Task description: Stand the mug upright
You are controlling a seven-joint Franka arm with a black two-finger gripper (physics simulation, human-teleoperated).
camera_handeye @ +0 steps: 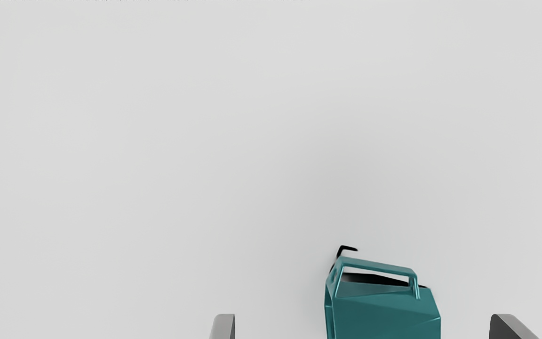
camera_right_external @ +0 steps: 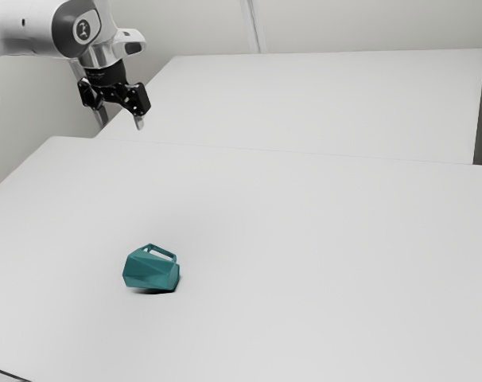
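High above the table at the exterior view's upper left is my gripper (camera_right_external: 137, 119), well away from the mug. The teal faceted mug (camera_right_external: 151, 269) lies on its side on the table, its handle facing up. In the wrist view my gripper (camera_handeye: 362, 325) is open, the fingertips wide apart at the bottom edge. Between and below them, on the table, the mug (camera_handeye: 384, 313) shows with its handle and part of its body; the rest is cut off by the frame.
The white table (camera_right_external: 305, 263) stretches under the mug. Behind it a second white surface (camera_right_external: 320, 103) reaches back toward the pale wall.
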